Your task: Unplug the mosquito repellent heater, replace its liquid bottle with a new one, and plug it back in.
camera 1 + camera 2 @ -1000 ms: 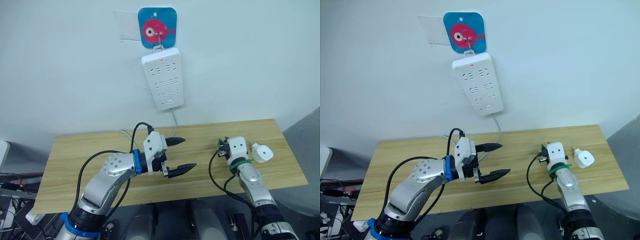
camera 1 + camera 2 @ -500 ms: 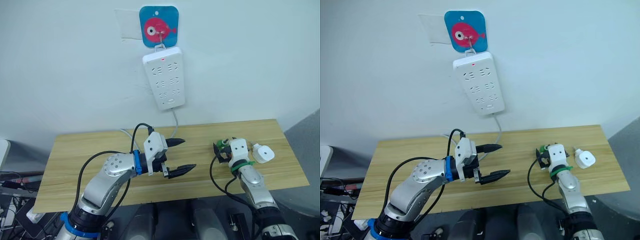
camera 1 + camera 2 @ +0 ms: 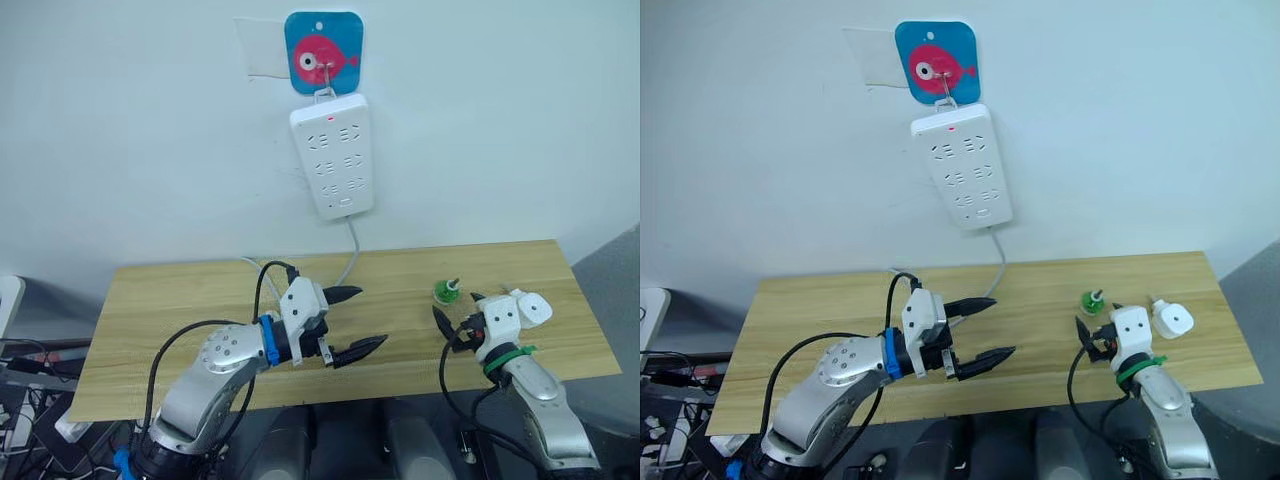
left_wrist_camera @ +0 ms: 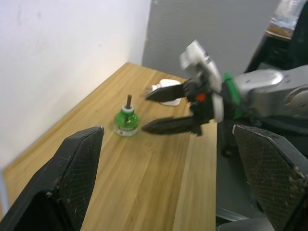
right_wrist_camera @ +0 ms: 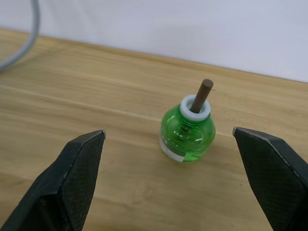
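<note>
Right wrist view has the right gripper (image 5: 168,187) with its two black fingers (image 5: 67,183) spread wide and holding nothing, and a small green liquid bottle (image 5: 187,134) standing upright on the wooden table (image 5: 72,110) between and beyond them, apart from both; a brown wick (image 5: 202,94) rises from its white collar. From the head camera the same gripper hovers low over the table's right part, with the bottle just beyond its tips and the mosquito repellent heater (image 3: 1171,320) lying on the table just to its right, unplugged. The left gripper (image 3: 980,330) hangs above the middle of the table, its fingers likewise parted and empty. On the wall behind hangs a white power strip (image 3: 962,165) from a hook on a blue fish sticker (image 3: 937,60), its grey cable (image 3: 997,262) running down onto the table.
</note>
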You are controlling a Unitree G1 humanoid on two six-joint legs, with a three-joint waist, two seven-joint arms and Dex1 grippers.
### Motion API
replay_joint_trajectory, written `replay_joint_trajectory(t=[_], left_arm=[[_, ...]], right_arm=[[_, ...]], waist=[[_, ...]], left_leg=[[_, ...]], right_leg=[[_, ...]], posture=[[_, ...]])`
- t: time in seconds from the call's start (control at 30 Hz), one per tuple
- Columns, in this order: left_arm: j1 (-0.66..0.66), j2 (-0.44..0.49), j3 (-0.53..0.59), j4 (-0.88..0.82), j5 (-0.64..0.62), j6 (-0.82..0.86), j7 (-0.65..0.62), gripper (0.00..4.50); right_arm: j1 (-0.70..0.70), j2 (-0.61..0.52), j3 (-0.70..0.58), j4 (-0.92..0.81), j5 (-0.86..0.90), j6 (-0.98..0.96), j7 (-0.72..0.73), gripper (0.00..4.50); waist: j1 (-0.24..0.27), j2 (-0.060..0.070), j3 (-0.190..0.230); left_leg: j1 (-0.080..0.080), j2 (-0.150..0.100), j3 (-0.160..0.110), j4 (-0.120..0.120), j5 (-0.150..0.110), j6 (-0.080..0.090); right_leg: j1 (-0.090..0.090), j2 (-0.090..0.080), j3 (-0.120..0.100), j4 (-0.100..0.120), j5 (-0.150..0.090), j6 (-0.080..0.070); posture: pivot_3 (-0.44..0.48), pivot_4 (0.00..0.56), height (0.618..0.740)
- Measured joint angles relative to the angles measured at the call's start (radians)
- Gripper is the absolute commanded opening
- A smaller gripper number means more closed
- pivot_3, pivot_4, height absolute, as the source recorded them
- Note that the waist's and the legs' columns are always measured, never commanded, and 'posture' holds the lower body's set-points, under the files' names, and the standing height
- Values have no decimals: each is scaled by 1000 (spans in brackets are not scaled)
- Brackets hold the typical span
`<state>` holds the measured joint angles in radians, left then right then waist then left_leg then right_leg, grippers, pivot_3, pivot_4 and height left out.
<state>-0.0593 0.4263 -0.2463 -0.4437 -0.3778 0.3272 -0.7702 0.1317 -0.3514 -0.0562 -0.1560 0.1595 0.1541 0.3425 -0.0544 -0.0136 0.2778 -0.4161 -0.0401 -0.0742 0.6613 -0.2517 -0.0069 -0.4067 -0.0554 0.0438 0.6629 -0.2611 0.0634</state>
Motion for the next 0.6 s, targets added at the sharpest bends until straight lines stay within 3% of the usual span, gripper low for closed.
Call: replay_joint_trajectory(t=[0.17, 0.3, 0.5, 0.6], left_arm=[[88, -12, 22, -16, 46, -51, 68, 4500], [235, -20, 62, -71, 103, -101, 159, 4500], [520, -114, 156, -132, 192, -242, 332, 4500], [575, -193, 191, -95, 230, -353, 415, 4500]], right_arm=[[51, -54, 6, -195, 66, 127, 67, 4466], [54, -143, 78, -360, 151, 223, 197, 4466], [-128, -226, 164, -405, 260, 294, 393, 4466], [-234, -232, 219, -370, 295, 299, 499, 4466]], waist=[[0, 0, 0], [0, 0, 0], [13, -2, -1], [28, -2, -1]], left_leg=[[0, 0, 0, 0, 0, 0], [0, 1, -1, -1, 0, 0], [-1, 1, 0, 0, 0, 0], [-1, 1, 0, 1, 0, 0]], right_leg=[[0, 0, 0, -1, 0, 0], [0, 0, -1, -2, -1, -1], [1, -1, -2, -6, -1, 0], [1, -1, -3, -6, -2, 1]], posture=[[-58, 278, 740], [-36, 263, 740], [11, 251, 740], [22, 247, 740]])
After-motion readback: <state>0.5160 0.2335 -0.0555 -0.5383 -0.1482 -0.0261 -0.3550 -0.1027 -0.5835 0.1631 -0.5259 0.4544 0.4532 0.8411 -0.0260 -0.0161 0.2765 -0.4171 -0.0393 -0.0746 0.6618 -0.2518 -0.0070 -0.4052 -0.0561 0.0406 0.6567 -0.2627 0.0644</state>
